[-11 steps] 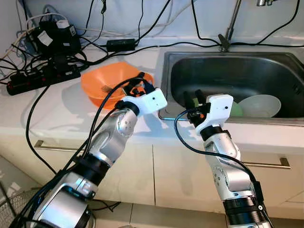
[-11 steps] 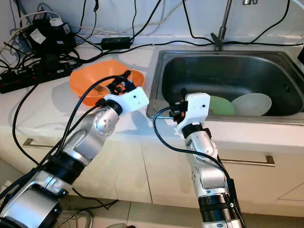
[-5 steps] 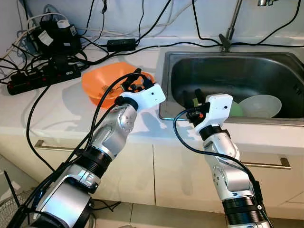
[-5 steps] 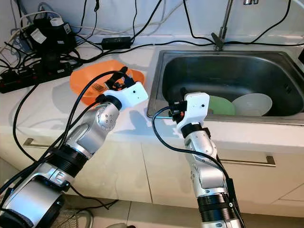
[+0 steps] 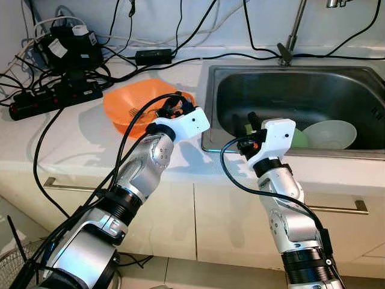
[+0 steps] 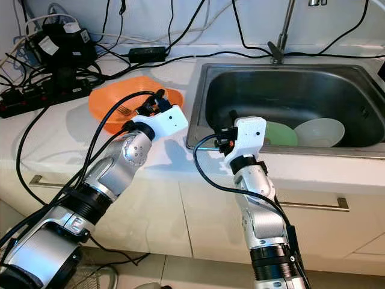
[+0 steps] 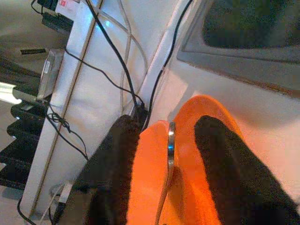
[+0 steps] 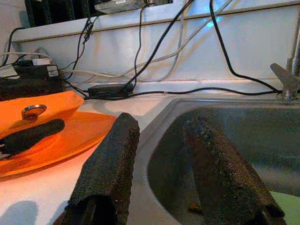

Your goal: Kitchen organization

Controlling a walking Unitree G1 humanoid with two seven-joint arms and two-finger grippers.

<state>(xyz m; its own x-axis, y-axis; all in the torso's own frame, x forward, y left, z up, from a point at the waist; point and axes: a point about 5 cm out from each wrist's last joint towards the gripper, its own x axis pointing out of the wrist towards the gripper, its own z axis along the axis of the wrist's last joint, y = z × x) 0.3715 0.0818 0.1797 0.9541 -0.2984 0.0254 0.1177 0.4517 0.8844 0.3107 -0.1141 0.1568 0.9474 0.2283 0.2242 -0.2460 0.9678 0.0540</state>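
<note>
An orange bowl (image 5: 123,99) sits on the white counter left of the sink, with a metal utensil (image 5: 133,112) lying in it. My left gripper (image 5: 171,108) hovers over the bowl's near right rim, open. In the left wrist view its black fingers (image 7: 117,164) stand on either side of the utensil's silver handle (image 7: 170,145) without closing on it. My right gripper (image 5: 248,123) is open and empty at the sink's front left corner, above the rim. A green plate (image 5: 299,138) and a white bowl (image 5: 329,133) lie in the steel sink (image 5: 289,78).
A power strip (image 5: 54,96), chargers and many black cables crowd the counter's back left. A black adapter (image 5: 153,56) lies behind the orange bowl. The faucet (image 5: 287,45) rises behind the sink. Cabinet fronts with a handle (image 5: 343,209) run below the counter edge.
My left gripper has moved a little farther over the orange bowl and stayed at the same height. The right arm has stayed still.
</note>
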